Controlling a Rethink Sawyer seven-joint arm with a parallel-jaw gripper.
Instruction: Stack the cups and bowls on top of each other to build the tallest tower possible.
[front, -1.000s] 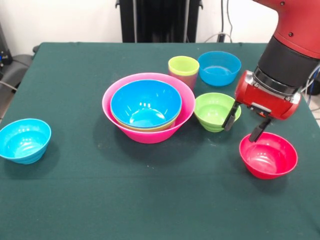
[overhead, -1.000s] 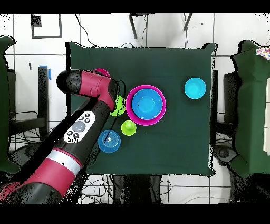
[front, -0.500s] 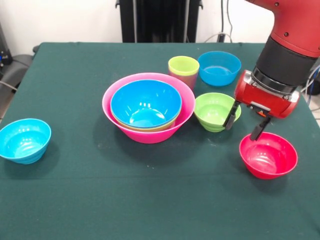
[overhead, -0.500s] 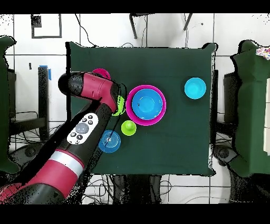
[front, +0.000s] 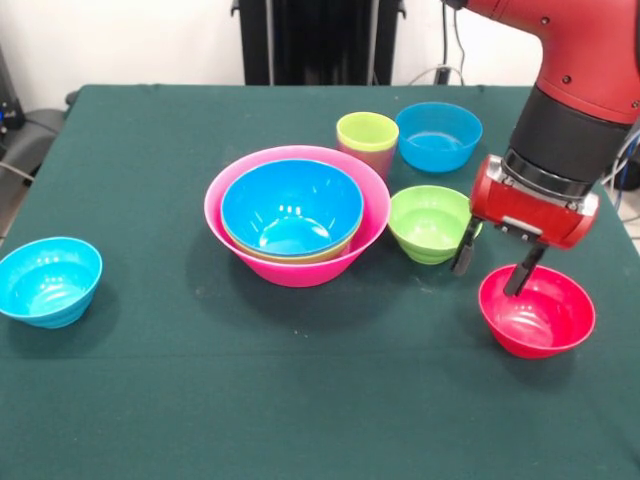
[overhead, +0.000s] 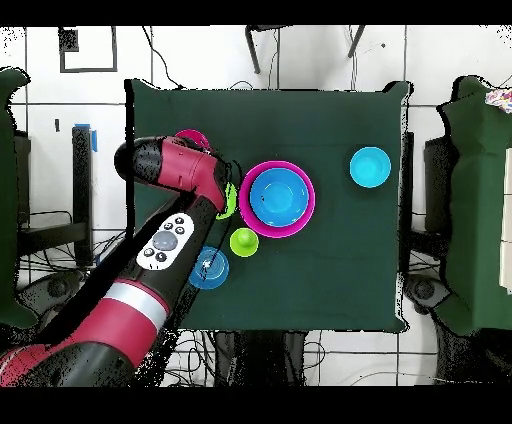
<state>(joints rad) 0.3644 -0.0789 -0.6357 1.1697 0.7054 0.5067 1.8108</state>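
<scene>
Front view. End effector (front: 494, 266): two dark fingers spread apart, holding nothing. One finger (front: 464, 250) hangs just outside the rim of the red bowl (front: 537, 311), on the side toward the small green bowl (front: 430, 223); the other hangs over the red bowl's rim on its far side. Contact with the rim cannot be told.

Arm (front: 565, 90): red and black, entering from the upper right corner, wrist pointing steeply down at the bench (front: 150, 400). In the overhead view the arm (overhead: 170, 240) crosses from the lower left and covers most of the red bowl (overhead: 192, 138) and the small green bowl.

Tower (front: 296, 214): huge pink bowl as outer shell, a large blue bowl (front: 291, 206) nested on top, a thin yellow-orange edge showing between them. It stands upright near the middle of the bench.

Loose items: lime green cup (front: 367, 141), just behind the tower, seated in a second cup whose colour cannot be told; light-blue bowl (front: 438, 136) beside that cup at the far side; another light-blue bowl (front: 49, 281), well apart at the left edge. All stand mouth up on the dark green cloth.
</scene>
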